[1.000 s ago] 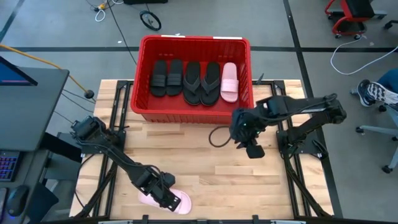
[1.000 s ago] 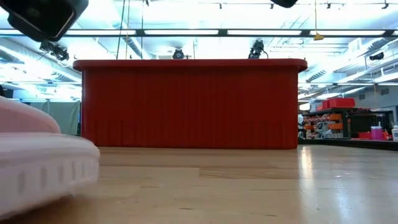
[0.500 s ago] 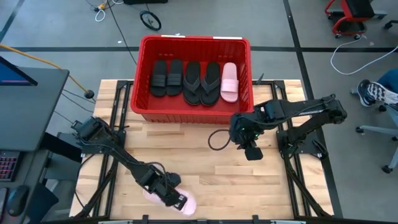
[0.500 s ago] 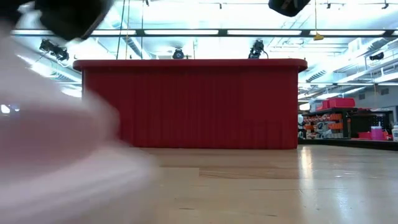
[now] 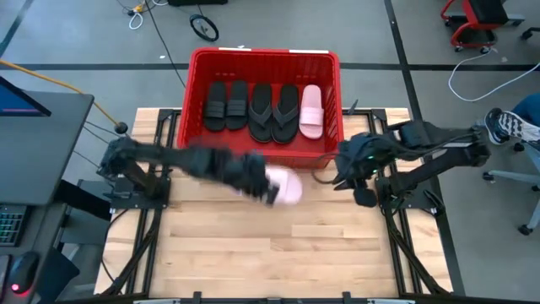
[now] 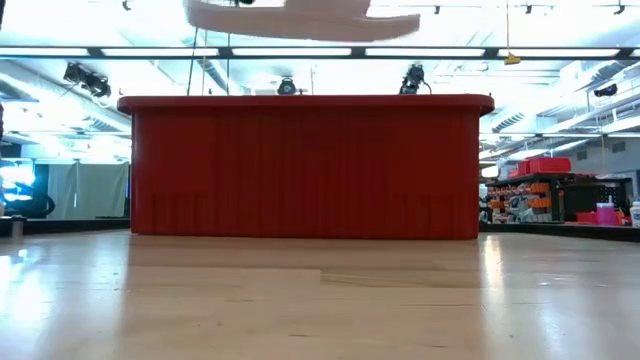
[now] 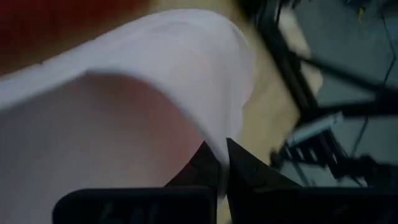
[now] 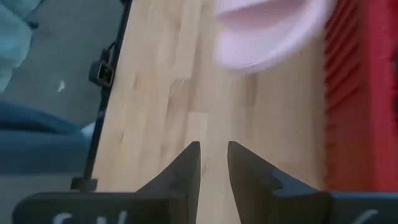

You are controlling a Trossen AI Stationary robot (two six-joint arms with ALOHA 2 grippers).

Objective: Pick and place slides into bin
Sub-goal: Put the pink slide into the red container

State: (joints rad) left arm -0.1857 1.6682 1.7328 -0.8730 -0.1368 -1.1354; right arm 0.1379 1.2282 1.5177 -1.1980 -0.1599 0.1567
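The left gripper (image 5: 268,191) was clamped on a pale pink slide (image 5: 285,187) just before the red bin (image 5: 196,145)

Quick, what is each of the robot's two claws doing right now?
Left gripper: shut on the pink slide, carried in the air just in front of the bin.
Right gripper: holds nothing, fingers slightly apart.

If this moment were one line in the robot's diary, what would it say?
left gripper: shut on pink slide, lifted near bin | bin: five slides inside | right gripper: empty, waiting beside bin
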